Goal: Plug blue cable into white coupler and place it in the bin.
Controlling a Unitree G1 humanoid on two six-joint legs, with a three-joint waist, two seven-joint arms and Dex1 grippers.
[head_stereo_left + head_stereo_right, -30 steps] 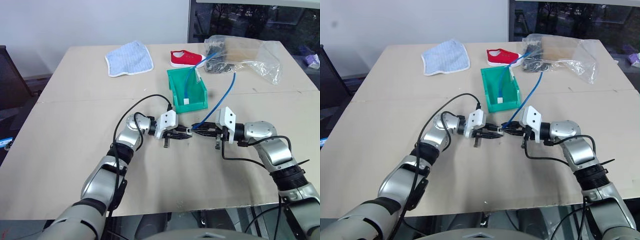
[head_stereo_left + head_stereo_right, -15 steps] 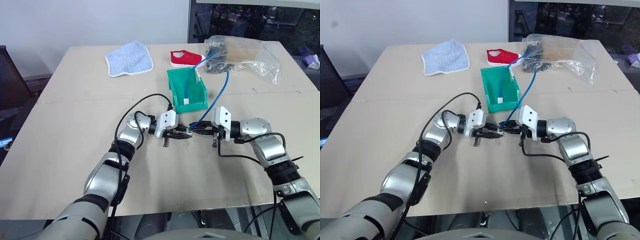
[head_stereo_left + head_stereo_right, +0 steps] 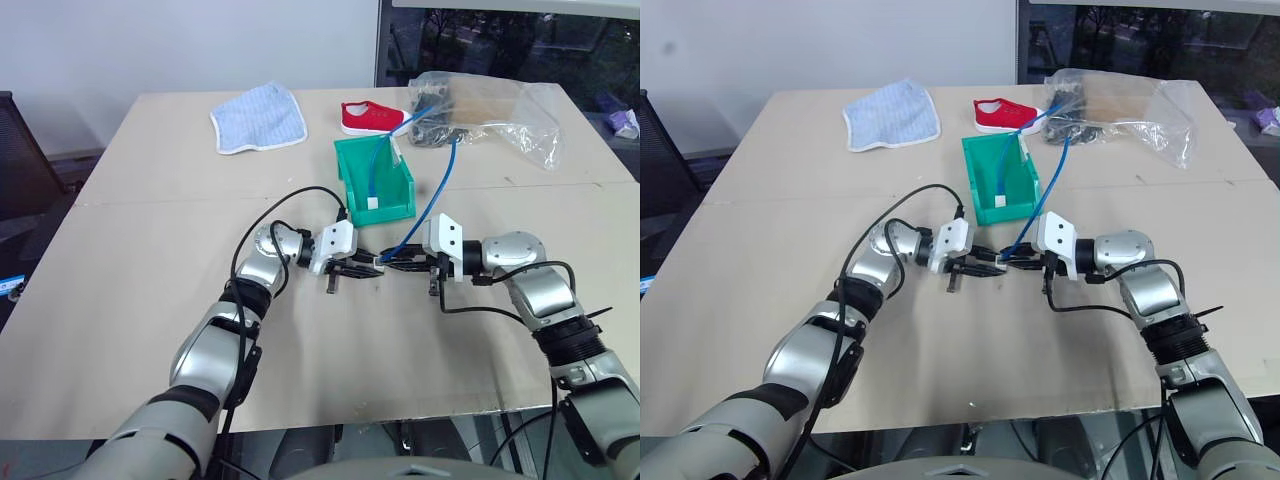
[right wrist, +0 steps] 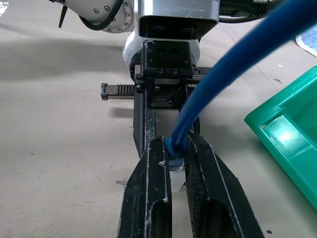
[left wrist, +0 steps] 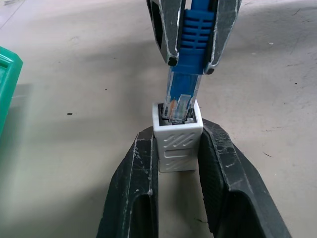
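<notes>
Two grippers meet tip to tip over the table [image 3: 150, 300], just in front of the bin [image 3: 375, 180]. Left wrist view: the left gripper [image 5: 177, 148] clamps the white coupler [image 5: 177, 144], the blue cable [image 5: 190, 54] plug's tip just at the mouth of its socket. Right wrist view: the right gripper [image 4: 174, 153] is closed on the cable's plug end.

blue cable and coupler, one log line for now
left gripper holds white coupler | right gripper holds blue cable | plug entering socket
</notes>
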